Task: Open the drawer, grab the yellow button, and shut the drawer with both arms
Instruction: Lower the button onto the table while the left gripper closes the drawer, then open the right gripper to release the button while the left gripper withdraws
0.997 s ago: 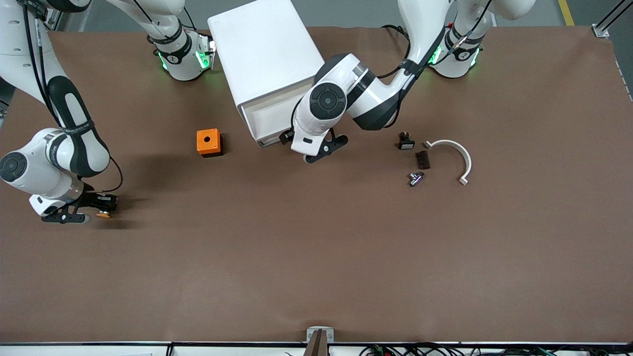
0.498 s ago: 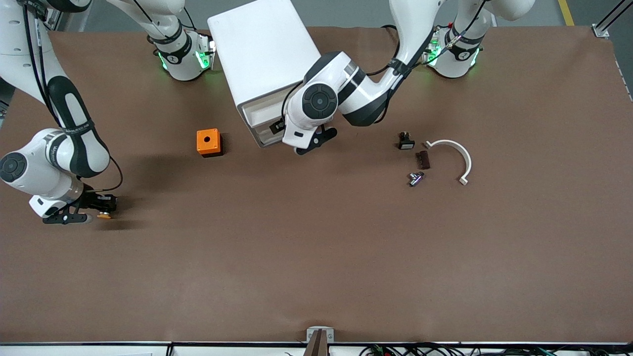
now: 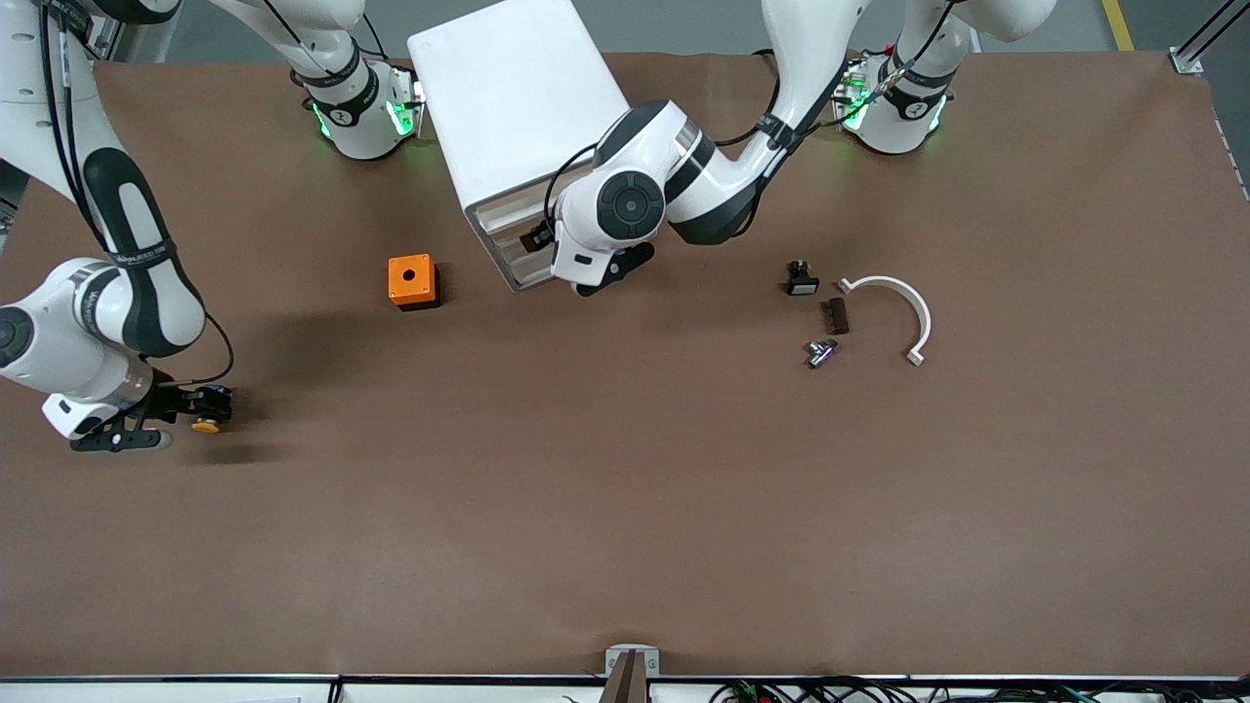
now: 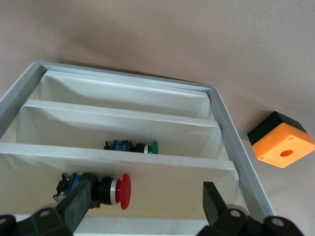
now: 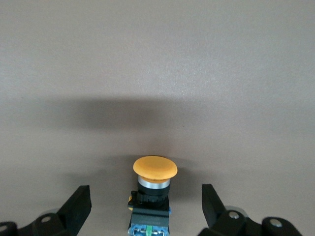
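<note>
Orange-capped button (image 5: pixel 153 189) unlabelled between open right hand (image 5: pixel 146 209) fingers

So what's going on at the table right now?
The right gripper sits open at the right arm's end of the table, with the orange-capped button lying on the mat between its fingers. The left gripper is open at the front of the white cabinet, whose drawers show a red-capped and a green-capped button. The orange box stands beside the cabinet.
</note>
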Robot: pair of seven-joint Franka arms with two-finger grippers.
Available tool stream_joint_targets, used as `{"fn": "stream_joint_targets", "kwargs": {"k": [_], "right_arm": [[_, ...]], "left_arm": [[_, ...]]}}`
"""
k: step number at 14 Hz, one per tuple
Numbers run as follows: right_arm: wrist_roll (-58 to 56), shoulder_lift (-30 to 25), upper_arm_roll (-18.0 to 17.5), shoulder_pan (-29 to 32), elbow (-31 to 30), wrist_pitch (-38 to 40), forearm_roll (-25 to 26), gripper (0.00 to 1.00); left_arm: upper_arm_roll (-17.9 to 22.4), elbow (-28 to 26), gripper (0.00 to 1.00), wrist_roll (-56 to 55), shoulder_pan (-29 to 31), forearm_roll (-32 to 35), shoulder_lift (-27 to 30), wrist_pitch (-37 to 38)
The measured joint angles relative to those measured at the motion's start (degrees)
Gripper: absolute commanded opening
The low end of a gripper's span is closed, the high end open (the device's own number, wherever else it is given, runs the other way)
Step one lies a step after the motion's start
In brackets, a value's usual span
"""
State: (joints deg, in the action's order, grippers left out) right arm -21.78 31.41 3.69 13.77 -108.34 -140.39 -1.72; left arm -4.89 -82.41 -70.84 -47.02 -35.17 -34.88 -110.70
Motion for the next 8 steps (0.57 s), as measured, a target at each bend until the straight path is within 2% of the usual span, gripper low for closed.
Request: {"fn": "stream_joint_targets", "kwargs": {"k": [4, 8], "right_arm": [[0.15, -2.09, -0.36, -0.61, 4.49, 9.53, 0.00, 1.00], [8.07, -10.79, -0.49, -3.95, 5.77, 22.44, 0.00, 1.00]], "left_arm": [[-0.01, -0.29, 1.00, 0.00, -0.30, -2.01, -0.50, 0.00], [-0.02, -0.22, 1.00, 0.00, -1.04, -2.35, -1.23, -0.21]]}}
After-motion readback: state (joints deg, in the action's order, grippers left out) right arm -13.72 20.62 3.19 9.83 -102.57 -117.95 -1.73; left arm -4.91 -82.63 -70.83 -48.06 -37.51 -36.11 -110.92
